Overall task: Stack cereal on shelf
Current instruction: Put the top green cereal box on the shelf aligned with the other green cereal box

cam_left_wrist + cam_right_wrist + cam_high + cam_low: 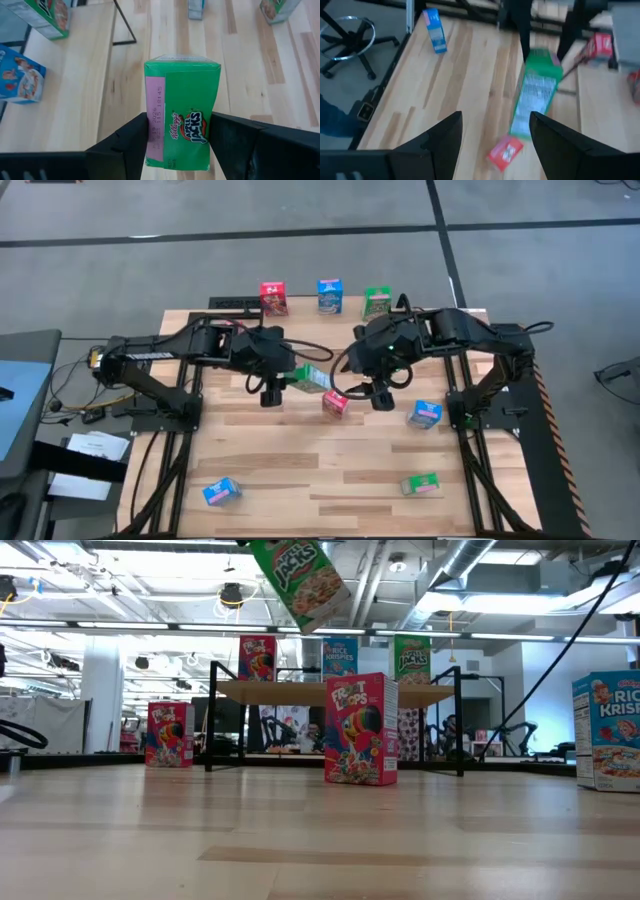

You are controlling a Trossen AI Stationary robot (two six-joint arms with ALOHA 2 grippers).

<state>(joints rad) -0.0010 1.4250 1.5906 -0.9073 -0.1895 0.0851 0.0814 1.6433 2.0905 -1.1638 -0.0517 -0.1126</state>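
Note:
My left gripper is shut on a green cereal box and holds it high above the middle of the table. My right gripper hovers open just to the right of that box, with nothing between its fingers. A red cereal box stands upright on the table under both grippers. At the far edge stands the shelf, and a red, a blue and a green box stand upright on its board. My left gripper pinches the green box between its two fingers, on two opposite faces near the end closest to the wrist. The fingers slant downward and lie along the box. The box is lifted clear of the table and tilted.
A blue box stands on the table to the right, a green one lies near the front right and a blue one near the front left. In the low view another red box stands at the far left.

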